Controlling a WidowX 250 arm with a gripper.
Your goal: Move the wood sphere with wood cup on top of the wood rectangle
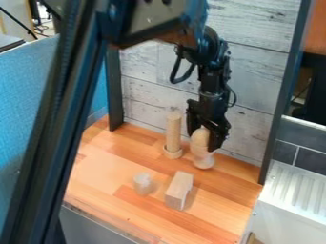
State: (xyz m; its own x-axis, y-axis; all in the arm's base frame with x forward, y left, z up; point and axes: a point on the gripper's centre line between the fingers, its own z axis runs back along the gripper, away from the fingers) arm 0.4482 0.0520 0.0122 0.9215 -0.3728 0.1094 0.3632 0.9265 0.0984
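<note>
The black gripper [208, 132] hangs at the right rear of the wooden surface, down at the pale wood sphere [200, 137], partly covering its upper right side. Egg-like in outline, the sphere sits on top of the wood cup [203, 160], which has a narrower middle and a round foot. Whether the foot touches the surface I cannot tell. In front of the cup and slightly left, the wood rectangle [179, 190] lies on the surface, with nothing on its top.
A tall wood cylinder [173, 132] stands upright in a round base left of the cup. A short wood cylinder [143, 183] is left of the rectangle. Behind is a grey plank wall [143, 102]; a dark post [280, 102] rises at the right, beside a white ribbed unit [290, 190].
</note>
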